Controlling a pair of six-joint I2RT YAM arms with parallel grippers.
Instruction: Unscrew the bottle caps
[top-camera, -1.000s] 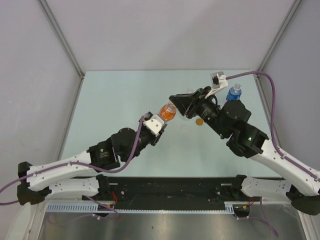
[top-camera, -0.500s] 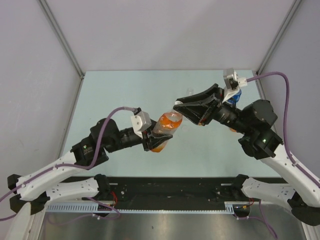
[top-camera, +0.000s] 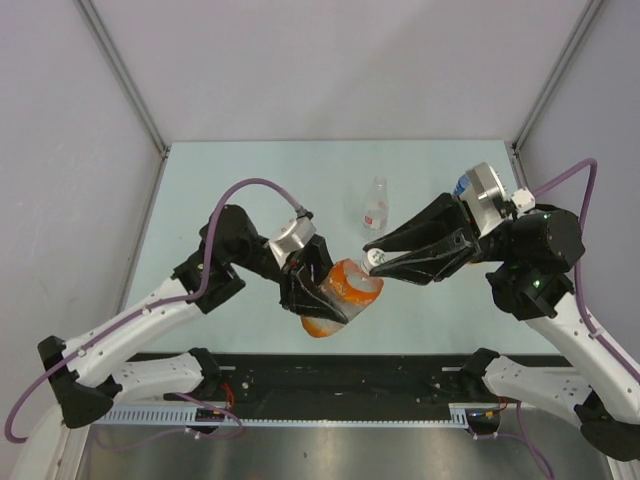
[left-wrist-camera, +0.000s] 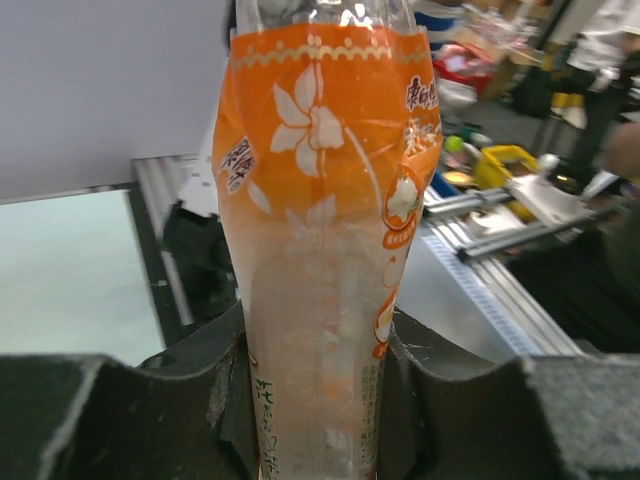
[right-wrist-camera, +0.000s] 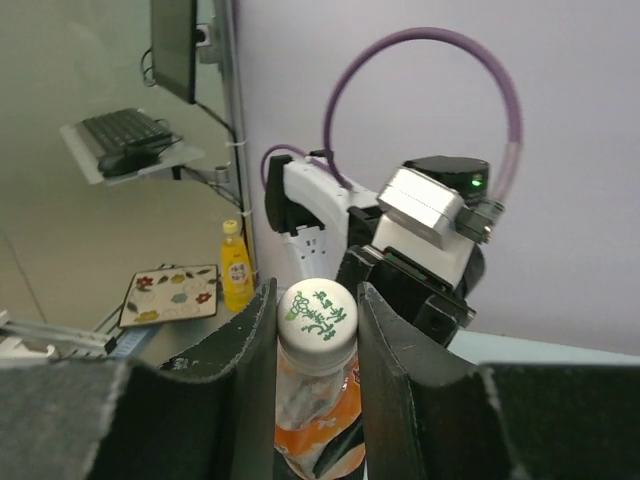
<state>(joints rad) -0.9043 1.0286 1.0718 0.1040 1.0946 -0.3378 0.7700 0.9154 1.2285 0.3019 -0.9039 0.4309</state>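
Pale green bench (top-camera: 220, 190) boxed in by grey walls (top-camera: 80, 200) lies below, and the work hangs in the air above its near half; the right gripper (right-wrist-camera: 315, 335) has its jaws pinching the white cap (right-wrist-camera: 317, 310) from both sides, no gap showing in the right wrist view, the printed top facing that camera; the left gripper (left-wrist-camera: 315, 410) has its jaws pressed into the lower body of the orange bottle (left-wrist-camera: 320, 200), whose label looks creased above them; the bottle is tilted, neck toward the right arm (top-camera: 540, 270), clear of the bench. What could go wrong, as I judge it: the soft body may slip or twist in the left jaws once torque comes on, so the whole bottle turns instead of the cap loosening; a harder squeeze to stop that could crush the wall and push out any drink inside as the seal breaks; the right jaws hold only the cap's narrow rim and could skid off if the wrist is not in line with the neck. Outward, the right arm reaches in from the right, forearm roughly level, wrist pointing left along the neck; the left arm (top-camera: 200, 280) arches high at the elbow and comes down onto the bottle from the left; a clear bottle (top-camera: 374, 205) sits on the bench beyond them.
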